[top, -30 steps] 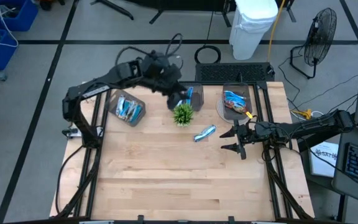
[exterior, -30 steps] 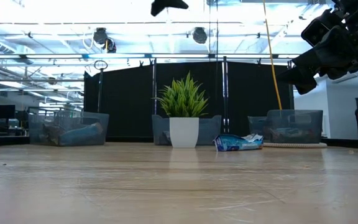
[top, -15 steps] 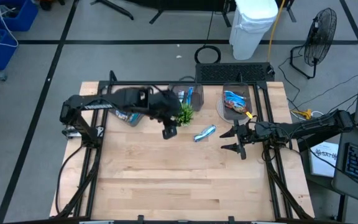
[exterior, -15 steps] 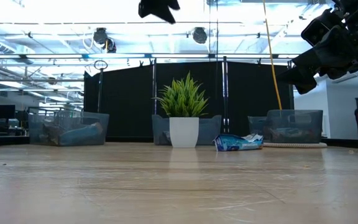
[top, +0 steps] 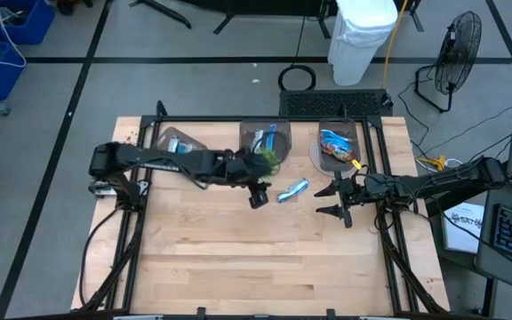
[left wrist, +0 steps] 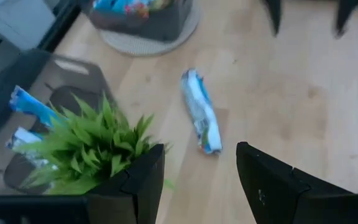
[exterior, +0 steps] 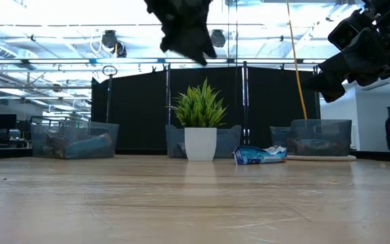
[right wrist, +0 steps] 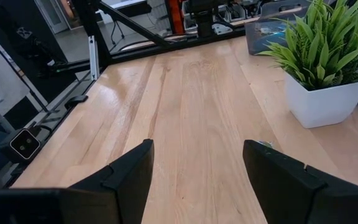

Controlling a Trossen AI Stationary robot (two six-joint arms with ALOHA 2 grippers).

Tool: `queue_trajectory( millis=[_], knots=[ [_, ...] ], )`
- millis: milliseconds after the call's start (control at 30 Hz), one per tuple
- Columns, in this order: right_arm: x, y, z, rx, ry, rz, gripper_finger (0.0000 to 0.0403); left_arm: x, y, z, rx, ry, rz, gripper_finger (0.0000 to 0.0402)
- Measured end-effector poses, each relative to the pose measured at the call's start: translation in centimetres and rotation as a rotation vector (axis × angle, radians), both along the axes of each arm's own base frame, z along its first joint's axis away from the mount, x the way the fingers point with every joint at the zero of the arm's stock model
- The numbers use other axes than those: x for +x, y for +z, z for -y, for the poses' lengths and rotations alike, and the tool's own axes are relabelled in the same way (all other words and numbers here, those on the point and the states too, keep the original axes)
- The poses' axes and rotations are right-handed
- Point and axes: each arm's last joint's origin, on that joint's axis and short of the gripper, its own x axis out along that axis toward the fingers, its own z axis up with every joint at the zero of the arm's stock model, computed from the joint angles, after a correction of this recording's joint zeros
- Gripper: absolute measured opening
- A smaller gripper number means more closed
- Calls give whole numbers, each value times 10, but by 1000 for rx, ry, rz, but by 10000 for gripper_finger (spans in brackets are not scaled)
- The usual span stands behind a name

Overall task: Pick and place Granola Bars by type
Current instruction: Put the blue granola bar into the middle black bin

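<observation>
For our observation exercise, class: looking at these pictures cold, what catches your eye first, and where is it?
The left gripper hangs open above the table's middle, just in front of the green plant. Right beside it lies a single blue-and-white granola bar on the bare wood, with the open right gripper waiting on its other side. Three bins along the far edge hold more bars.

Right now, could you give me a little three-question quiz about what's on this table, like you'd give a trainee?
1. True or false: the loose blue-and-white bar lies inside a bin.
2. Which tool is nearer the plant: A left tool, B right tool?
3. Fill in: both tools are ____ and hold nothing.

Key
1. False; it lies on the bare table.
2. A.
3. Open.
</observation>
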Motion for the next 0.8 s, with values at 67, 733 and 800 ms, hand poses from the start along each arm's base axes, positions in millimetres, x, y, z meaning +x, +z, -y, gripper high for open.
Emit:
queue_trajectory(
  millis=[67, 733, 800],
  knots=[
    [0, 0, 0, 0, 0, 0, 238, 7, -12, 0, 6, 5, -25, 202],
    [0, 0, 0, 0, 0, 0, 238, 51, -98, 27, -62, -8, -96, 202],
    [0, 0, 0, 0, 0, 0, 238, 52, -99, 33, -71, -30, -87, 202]
  ],
)
